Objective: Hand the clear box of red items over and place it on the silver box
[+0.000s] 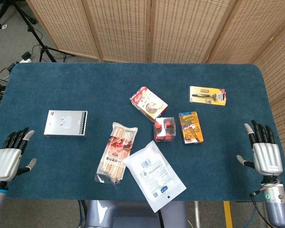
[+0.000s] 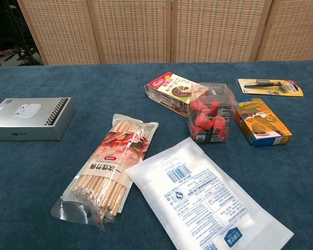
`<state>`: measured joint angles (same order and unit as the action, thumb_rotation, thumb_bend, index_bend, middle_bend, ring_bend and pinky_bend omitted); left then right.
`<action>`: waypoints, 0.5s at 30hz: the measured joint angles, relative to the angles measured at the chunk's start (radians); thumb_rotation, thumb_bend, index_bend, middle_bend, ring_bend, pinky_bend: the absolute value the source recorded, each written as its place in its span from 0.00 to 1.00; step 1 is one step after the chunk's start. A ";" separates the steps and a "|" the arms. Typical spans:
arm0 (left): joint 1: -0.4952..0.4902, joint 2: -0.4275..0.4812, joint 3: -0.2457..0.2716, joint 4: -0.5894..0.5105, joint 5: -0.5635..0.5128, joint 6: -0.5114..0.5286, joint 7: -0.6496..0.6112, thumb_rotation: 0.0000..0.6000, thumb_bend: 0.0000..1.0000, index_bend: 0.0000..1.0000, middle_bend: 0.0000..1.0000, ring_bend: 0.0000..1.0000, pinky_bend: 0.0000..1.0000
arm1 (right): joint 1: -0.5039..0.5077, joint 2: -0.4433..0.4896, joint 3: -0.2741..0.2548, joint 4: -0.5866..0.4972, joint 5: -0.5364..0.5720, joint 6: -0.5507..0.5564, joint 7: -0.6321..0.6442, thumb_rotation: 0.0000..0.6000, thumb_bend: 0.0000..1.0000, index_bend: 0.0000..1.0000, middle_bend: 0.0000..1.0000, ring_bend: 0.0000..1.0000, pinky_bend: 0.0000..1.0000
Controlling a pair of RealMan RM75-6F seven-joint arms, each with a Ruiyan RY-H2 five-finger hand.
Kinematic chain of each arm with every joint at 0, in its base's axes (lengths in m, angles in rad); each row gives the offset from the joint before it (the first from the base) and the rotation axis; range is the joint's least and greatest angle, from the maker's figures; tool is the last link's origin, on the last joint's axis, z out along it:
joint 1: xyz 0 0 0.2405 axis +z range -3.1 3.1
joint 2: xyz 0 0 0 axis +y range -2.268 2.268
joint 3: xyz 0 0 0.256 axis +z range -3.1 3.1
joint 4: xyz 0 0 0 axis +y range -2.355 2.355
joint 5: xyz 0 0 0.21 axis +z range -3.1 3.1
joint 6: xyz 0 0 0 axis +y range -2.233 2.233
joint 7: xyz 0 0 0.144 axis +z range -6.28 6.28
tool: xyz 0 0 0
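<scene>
The clear box of red items (image 1: 164, 129) (image 2: 212, 112) stands on the blue table near its middle, touched by neither hand. The silver box (image 1: 65, 123) (image 2: 29, 118) lies flat at the table's left side with nothing on it. My right hand (image 1: 263, 154) hovers open near the table's front right corner, fingers spread, far to the right of the clear box. My left hand (image 1: 8, 157) hangs open off the front left corner, below the silver box. Neither hand shows in the chest view.
Beside the clear box lie an orange carton (image 1: 190, 127), a red-and-white snack box (image 1: 148, 102) and a carded razor (image 1: 207, 95). A pack of sticks (image 1: 117, 151) and a white pouch (image 1: 154, 174) lie at the front. A wicker screen (image 1: 147, 28) stands behind the table (image 1: 109, 80).
</scene>
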<state>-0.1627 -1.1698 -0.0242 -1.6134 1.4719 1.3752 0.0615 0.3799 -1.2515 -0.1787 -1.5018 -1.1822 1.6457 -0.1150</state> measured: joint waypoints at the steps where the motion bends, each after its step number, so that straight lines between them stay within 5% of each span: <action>1: -0.001 -0.003 -0.001 -0.003 -0.002 -0.001 0.002 1.00 0.30 0.07 0.00 0.00 0.00 | -0.008 -0.006 0.005 0.017 0.000 -0.008 0.012 1.00 0.16 0.00 0.00 0.00 0.00; 8: -0.025 0.005 -0.016 -0.050 -0.015 -0.032 0.004 1.00 0.28 0.07 0.00 0.00 0.00 | -0.047 -0.029 0.050 0.084 -0.020 -0.063 0.060 1.00 0.16 0.00 0.00 0.00 0.00; 15: -0.122 0.065 -0.094 -0.172 -0.050 -0.111 0.069 1.00 0.28 0.07 0.00 0.00 0.00 | -0.079 -0.020 0.092 0.080 -0.076 -0.058 0.073 1.00 0.16 0.00 0.00 0.00 0.00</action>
<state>-0.2849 -1.1045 -0.1186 -1.7849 1.4218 1.2637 0.1309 0.3007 -1.2718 -0.0871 -1.4222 -1.2577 1.5876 -0.0416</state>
